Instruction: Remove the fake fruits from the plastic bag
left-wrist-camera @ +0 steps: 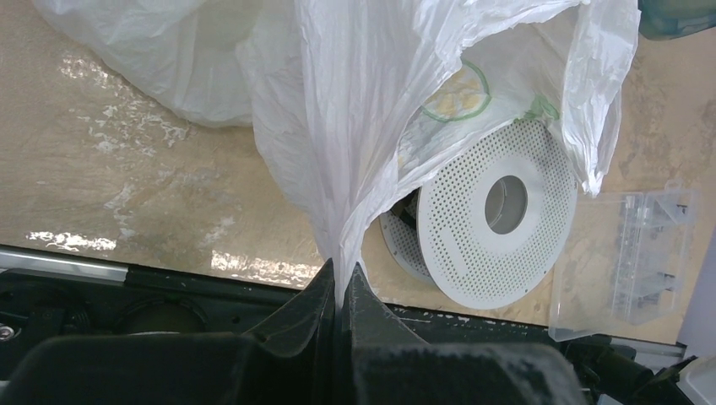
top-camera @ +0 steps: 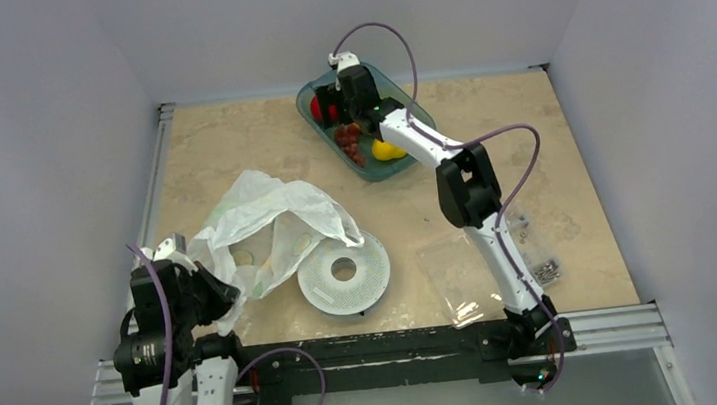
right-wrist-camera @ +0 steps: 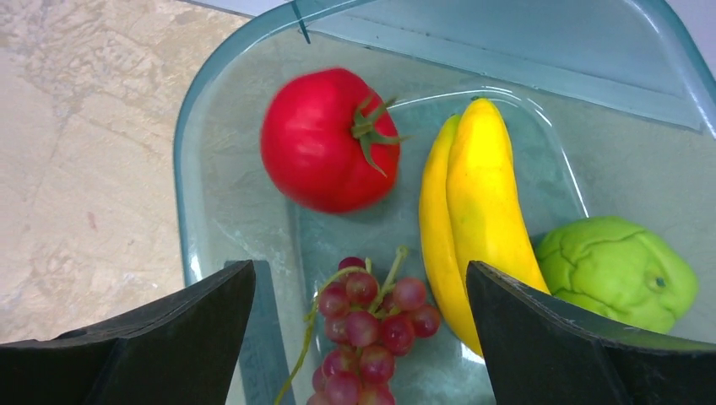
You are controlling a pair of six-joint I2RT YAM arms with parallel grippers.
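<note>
Crinkly translucent bag [left-wrist-camera: 338,110]; glossy round grapes [right-wrist-camera: 371,329], probably plastic.

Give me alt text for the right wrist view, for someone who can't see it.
A teal tray holds a red tomato, two bananas, a lumpy green fruit and red grapes. The open right gripper hovers above, its fingers either side of the grapes.

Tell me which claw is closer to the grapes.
Right. The right claw hangs open just above the grapes in the tray; the left claw is across the table, shut on the plastic bag.
</note>
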